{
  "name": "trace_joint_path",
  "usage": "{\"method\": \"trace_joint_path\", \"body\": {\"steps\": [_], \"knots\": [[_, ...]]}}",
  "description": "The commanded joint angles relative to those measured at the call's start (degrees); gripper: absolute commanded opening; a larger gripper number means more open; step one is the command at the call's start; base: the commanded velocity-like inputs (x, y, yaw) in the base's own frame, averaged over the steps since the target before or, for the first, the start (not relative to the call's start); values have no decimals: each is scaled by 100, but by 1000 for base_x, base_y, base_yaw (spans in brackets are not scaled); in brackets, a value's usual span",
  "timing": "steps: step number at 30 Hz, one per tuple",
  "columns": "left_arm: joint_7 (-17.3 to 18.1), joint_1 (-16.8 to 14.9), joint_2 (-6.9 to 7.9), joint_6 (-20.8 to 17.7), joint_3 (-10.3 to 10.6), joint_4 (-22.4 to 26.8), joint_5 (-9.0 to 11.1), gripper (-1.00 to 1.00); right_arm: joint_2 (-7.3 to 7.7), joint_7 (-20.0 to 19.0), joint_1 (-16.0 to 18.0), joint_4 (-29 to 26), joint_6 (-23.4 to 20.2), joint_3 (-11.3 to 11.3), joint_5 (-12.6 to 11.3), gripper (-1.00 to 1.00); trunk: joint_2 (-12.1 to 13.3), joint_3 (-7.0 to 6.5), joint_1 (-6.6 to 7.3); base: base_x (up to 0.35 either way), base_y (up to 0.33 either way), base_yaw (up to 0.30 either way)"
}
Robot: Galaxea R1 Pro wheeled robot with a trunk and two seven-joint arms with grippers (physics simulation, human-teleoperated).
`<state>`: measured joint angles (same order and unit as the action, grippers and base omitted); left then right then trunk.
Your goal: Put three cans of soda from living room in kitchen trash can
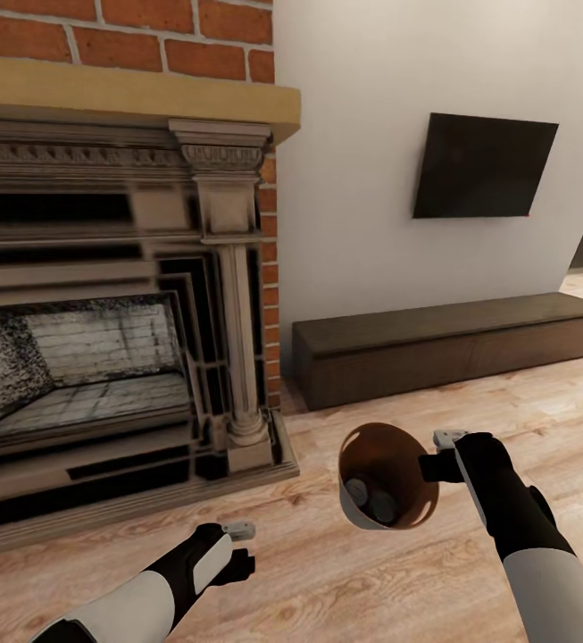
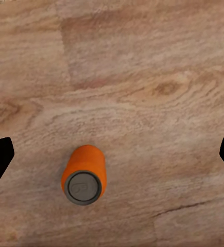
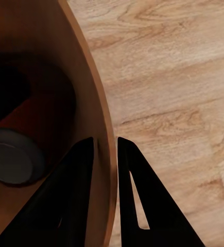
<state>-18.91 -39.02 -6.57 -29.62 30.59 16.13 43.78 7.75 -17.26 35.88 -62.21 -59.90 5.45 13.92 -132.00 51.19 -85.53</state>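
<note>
One can of soda (image 2: 84,175), orange with a grey top, stands upright on the wood floor. My left gripper (image 2: 112,157) hangs open above it, fingers wide apart and touching nothing. In the head view the left gripper (image 1: 237,546) hovers low over the floor in front of the fireplace. My right gripper (image 1: 436,466) is shut on the rim of the tash can (image 1: 385,455), holding it tilted above the floor. Two grey can tops (image 1: 370,500) lie inside it. In the right wrist view the fingers straddle the bin wall (image 3: 86,92), with a can top (image 3: 11,162) inside.
The red-brick fireplace (image 1: 104,357) with its stone hearth stands at the left, close to my left arm. A low dark bench (image 1: 452,344) runs along the white wall under a black TV (image 1: 483,165). Wood floor stretches to the right.
</note>
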Motion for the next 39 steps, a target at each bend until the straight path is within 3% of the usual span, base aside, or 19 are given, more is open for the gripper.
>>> {"method": "trace_joint_path", "body": {"steps": [1,14,25,39], "knots": [[1,0,-1,-2,2,-2,0,100,-1,-31,4,-2,-10,4,-100,-100,0,-1,0,0,0,4],[18,5,2,-14,9,-36,-19,100,-1,-31,-2,-2,-10,2,-100,-100,-482,215,-263,0,0,1],[242,5,7,-11,9,-42,-40,100,-23,-31,-1,-2,-10,0,-100,-100,-923,412,-505,0,0,0],[296,7,7,-5,8,-49,-22,100,-27,-31,-2,-2,-10,0,-100,-100,-923,412,-505,0,0,3]]}}
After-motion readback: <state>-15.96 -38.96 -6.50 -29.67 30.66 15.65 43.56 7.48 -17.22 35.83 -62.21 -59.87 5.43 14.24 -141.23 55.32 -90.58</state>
